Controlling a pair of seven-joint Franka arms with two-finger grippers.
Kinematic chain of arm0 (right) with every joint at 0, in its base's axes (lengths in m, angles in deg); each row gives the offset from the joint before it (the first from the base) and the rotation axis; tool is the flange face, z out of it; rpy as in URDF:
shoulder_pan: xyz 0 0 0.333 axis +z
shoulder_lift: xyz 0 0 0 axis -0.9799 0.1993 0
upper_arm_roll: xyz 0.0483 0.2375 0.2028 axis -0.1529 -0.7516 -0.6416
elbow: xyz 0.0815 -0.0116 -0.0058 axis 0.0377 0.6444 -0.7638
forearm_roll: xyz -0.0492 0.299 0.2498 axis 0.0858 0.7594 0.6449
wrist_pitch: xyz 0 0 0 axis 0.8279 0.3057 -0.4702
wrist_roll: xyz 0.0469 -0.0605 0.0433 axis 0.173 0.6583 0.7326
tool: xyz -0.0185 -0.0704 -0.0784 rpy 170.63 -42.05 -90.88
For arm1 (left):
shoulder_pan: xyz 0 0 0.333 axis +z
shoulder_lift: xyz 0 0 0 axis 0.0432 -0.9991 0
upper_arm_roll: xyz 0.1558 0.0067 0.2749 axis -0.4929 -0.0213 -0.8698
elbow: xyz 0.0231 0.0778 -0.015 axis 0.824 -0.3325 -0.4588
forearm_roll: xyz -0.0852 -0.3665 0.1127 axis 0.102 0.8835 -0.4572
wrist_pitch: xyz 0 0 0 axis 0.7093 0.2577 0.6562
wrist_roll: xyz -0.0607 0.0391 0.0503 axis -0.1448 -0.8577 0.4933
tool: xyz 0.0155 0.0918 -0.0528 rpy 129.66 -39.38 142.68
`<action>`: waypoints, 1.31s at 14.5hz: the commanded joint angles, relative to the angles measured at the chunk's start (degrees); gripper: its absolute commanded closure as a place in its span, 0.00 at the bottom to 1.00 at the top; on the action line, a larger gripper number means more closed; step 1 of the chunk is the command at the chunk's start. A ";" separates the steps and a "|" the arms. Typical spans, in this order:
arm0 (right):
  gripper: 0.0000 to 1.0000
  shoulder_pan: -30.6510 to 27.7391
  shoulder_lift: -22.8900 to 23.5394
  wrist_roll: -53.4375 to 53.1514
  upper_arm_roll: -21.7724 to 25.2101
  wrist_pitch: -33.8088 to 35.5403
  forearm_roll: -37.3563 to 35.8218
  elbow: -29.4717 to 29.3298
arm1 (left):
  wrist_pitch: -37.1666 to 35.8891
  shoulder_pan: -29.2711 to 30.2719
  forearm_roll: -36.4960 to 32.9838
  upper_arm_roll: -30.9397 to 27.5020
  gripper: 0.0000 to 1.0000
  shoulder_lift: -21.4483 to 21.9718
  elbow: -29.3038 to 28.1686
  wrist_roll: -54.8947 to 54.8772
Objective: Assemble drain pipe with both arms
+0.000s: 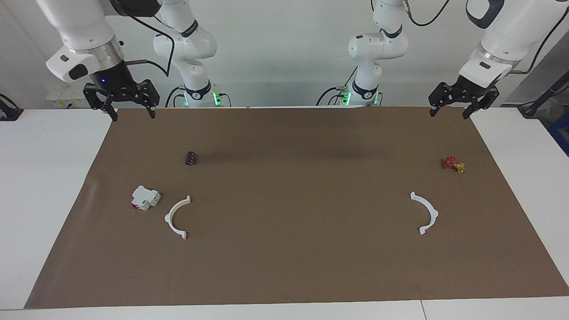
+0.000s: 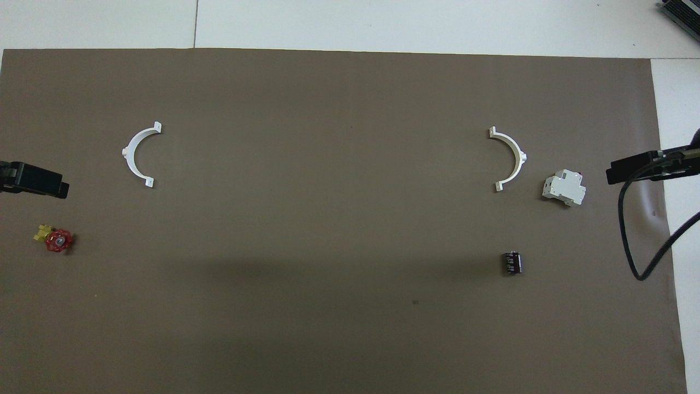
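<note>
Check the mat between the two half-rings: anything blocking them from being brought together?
Nothing visible. The mat is bare between the half-ring at the right arm's end and the one at the left arm's end. The white block sits beside the first, toward the mat's edge.

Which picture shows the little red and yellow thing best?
The overhead view shows the red-and-yellow fitting best: you look down onto its round red wheel with the yellow part beside it. The facing view shows the same fitting from the side, smaller, so the wheel's round shape is hard to make out.
</note>
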 commanded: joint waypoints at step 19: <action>0.00 -1.22 -1.65 1.34 -0.26 1.19 1.30 -0.45 | 2.71 0.54 -0.79 0.46 0.00 1.71 -2.59 -0.05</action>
